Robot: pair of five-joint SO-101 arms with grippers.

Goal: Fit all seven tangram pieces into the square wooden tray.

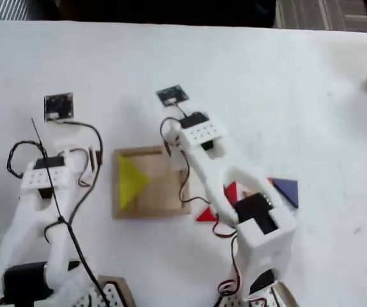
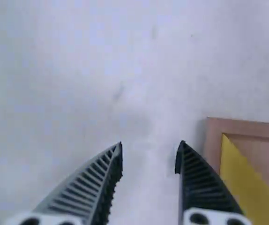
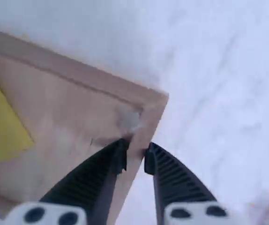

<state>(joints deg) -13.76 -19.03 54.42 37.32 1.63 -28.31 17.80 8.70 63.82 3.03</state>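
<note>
Tray pinched at a corner, one piece in.

My left pincer (image 2: pixel 148 150) hangs open over bare table (image 1: pixel 266 83), just beside the wooden tray (image 1: pixel 151 213). In the tray's left half lies the yellow triangle (image 1: pixel 131 182), the one piece I can see inside. My right pincer (image 3: pixel 133 152) straddles the rim near a corner, one finger inside and one outside, closed on the wood as far as I can judge. Red pieces (image 1: pixel 231 192) and a blue piece (image 1: pixel 287 190) lie to the tray's right, partly under my arm. If I shift the tray, I should slide it flat, never lifting that corner, so the triangle stays put.
</note>
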